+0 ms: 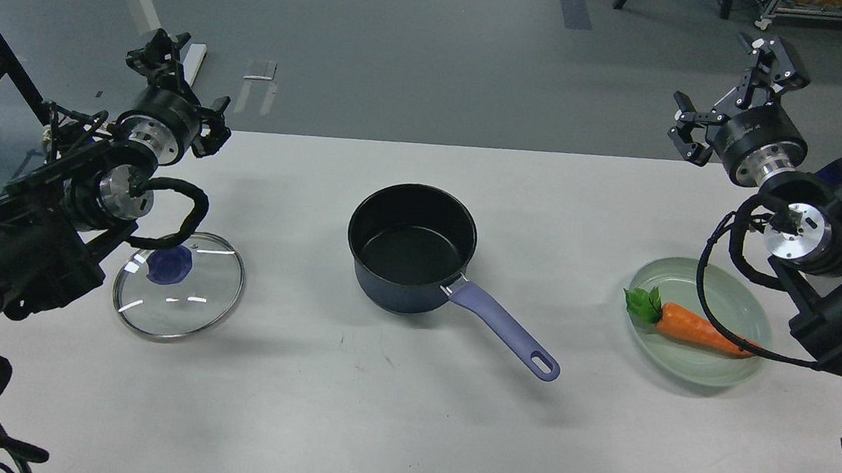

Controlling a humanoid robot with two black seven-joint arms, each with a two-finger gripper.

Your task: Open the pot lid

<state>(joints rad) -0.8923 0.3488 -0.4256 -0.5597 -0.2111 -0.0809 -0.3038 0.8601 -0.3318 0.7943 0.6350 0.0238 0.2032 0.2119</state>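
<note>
No lettering can be read on anything here; the glass of the lid [179, 285] shows only glare streaks.

Nearest, the lid lies flat on the white tabletop [387, 426], off the pot. It is a clear round disc with a steel rim and a flat purple knob, partly hidden by the left arm's cable. It sits below and just right of the left pincer [186, 90], nearer the viewer, not touched by it.

The pot [411, 247] stands upright and uncovered in the middle of the tabletop, a dark navy saucepan with a black inside. Its lavender handle runs toward the near right and ends in a loop hole. It lies well to the right of the left pincer and well to the left of the right pincer [736, 89], nearer than both.

A pale green oval dish [746, 314] holding an orange carrot [698, 330] sits below the right pincer.

Farther back, the left pincer is dark and end-on; it is spread open, holding nothing. The right pincer is spread wide, holding nothing, above the tabletop's far edge.
</note>
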